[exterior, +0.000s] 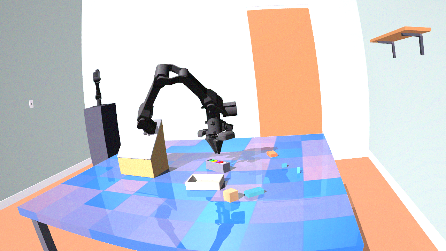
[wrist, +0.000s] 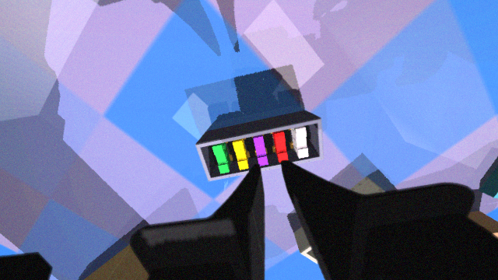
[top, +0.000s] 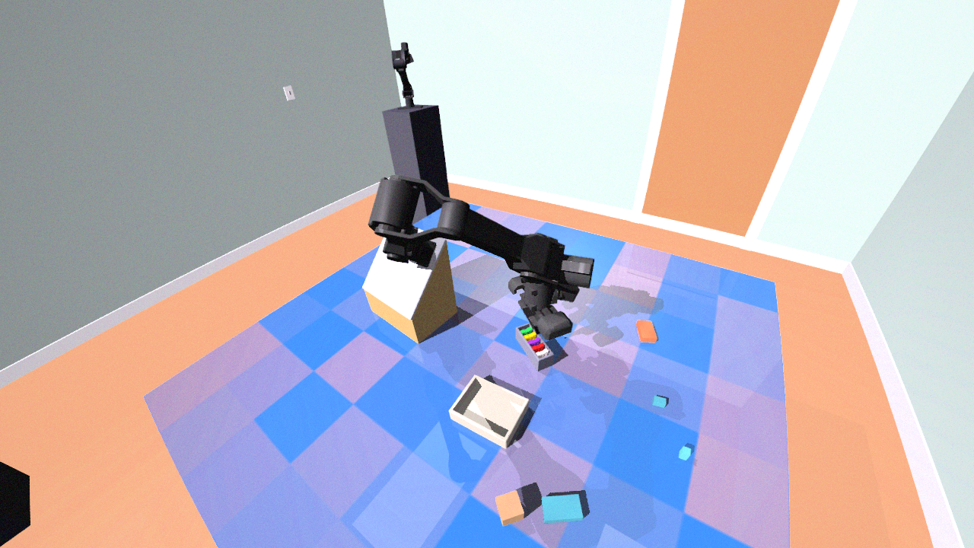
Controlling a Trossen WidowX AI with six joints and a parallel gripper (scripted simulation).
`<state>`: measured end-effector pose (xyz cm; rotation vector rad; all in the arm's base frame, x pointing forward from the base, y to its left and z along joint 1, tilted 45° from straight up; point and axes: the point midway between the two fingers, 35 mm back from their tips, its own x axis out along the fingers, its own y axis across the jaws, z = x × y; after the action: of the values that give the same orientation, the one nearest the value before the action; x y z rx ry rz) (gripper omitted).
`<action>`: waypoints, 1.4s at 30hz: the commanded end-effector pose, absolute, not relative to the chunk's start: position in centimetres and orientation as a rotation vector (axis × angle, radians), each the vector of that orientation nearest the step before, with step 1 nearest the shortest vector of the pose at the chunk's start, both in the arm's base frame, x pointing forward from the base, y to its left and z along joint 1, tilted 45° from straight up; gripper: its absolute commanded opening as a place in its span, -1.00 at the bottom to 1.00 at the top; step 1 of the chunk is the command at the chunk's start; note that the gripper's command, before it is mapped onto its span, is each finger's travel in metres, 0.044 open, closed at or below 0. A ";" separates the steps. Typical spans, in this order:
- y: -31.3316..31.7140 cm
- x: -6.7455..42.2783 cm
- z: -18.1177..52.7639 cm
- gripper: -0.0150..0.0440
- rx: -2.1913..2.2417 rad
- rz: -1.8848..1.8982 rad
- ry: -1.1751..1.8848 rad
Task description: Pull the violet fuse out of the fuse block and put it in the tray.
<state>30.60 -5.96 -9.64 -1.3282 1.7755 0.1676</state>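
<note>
Nearest on the desk (exterior: 324, 218) lay a tan cube (exterior: 230, 194) and a teal block (exterior: 254, 191), well apart from the work. Just beyond them sat the white tray (exterior: 204, 186), nothing in it.

Farther back stood the grey fuse block (exterior: 217, 166), all five fuses seated in a row: green, yellow, violet, red, white. The violet fuse (wrist: 261, 150) was the middle one, close-flanked by the yellow fuse (wrist: 240, 154) and the red fuse (wrist: 280, 146).

The tool (wrist: 271, 168) hung above the block, tips down, fingers drawn narrow with only a slim gap and nothing between them. In the wrist view that gap fell between violet and red rather than square over violet.

Risks, as judged: descending this narrow and offset, a fingertip could strike the red fuse or the block rim. The gap looked too tight to straddle the fuse; it would need widening and a sideways correction first. A tilted pull could drag the fuse against its neighbours.

Farthest, the arm's wedge-shaped pedestal (exterior: 133, 165).
</note>
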 end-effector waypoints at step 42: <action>-8.2 29.9 -11.9 -0.25 -1.346 0.202 1.797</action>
<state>30.20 -8.04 -11.62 -1.3399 1.7870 0.1971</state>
